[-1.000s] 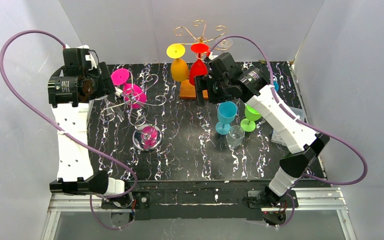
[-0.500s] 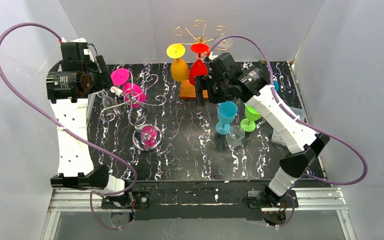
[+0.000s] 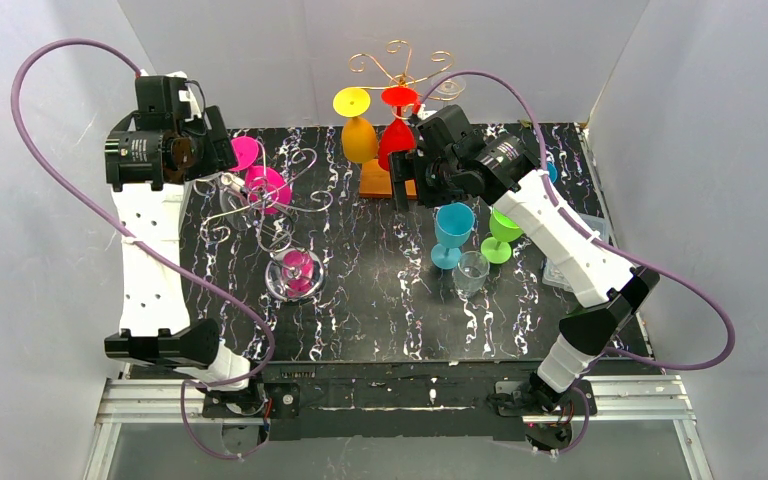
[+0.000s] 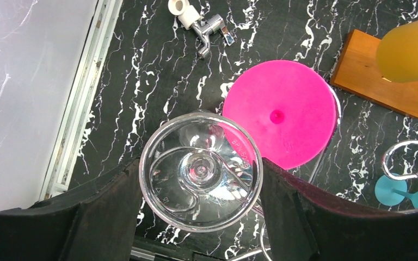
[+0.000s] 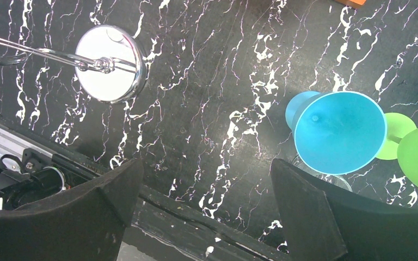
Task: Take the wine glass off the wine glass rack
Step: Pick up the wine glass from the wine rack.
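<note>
Judging from the left wrist view, the lift-off was only half done: the left gripper (image 4: 200, 166) was closed on the clear wine glass (image 4: 166, 185), its two dark fingers (image 4: 106, 212) pressed against either side. The glass hung upside down with its round foot uppermost. A curl of the silver rack (image 3: 290, 205) wire could be seen crossing that foot, so the glass appeared to be still seated on its hook rather than free of it. What seemed left was to slide or raise it clear of the wire and set it down on the table (image 3: 380, 300).

A pink glass (image 4: 280, 128) hung just beside the clear one, its foot touching or overlapping the clear rim in that view, which could have made the withdrawal tight.

In the top view the left arm stood tall at the table's left edge, its wrist bent over and pointing down onto the rack. The right arm reached across to the far middle, near the gold rack (image 3: 397, 60). The right gripper (image 5: 207, 168) had its fingers wide apart around nothing, above bare tabletop close to a blue glass (image 5: 340, 130).
</note>
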Available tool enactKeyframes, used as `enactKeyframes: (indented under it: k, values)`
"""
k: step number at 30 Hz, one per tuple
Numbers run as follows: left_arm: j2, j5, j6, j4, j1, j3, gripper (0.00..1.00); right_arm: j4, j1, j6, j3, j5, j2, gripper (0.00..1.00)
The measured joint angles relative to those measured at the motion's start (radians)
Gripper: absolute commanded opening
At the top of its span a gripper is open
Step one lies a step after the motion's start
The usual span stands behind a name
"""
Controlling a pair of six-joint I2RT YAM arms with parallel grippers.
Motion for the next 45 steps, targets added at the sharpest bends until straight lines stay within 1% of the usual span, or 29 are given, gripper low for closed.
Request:
enactKeyframes:
  k: [7,17,26,35,45]
  values:
    - [-0.043,0.040,0.000,0.006,0.000,-0.023,0.30,0.000,0.000,0.000,0.000,0.000,0.000,0.96]
    - [-0.132,0.058,-0.006,0.005,0.000,-0.084,0.30,0.000,0.000,0.000,0.000,0.000,0.000,0.96]
    - [-0.179,0.059,-0.017,-0.004,-0.001,-0.121,0.29,0.000,0.001,0.000,0.000,-0.001,0.000,0.97]
    - [-0.217,-0.003,-0.031,-0.026,-0.001,-0.163,0.30,-0.001,0.002,-0.002,0.003,-0.006,0.000,0.98]
    - [-0.244,-0.107,-0.042,-0.044,-0.001,-0.180,0.29,-0.016,0.002,-0.005,0.084,-0.021,0.013,0.98]
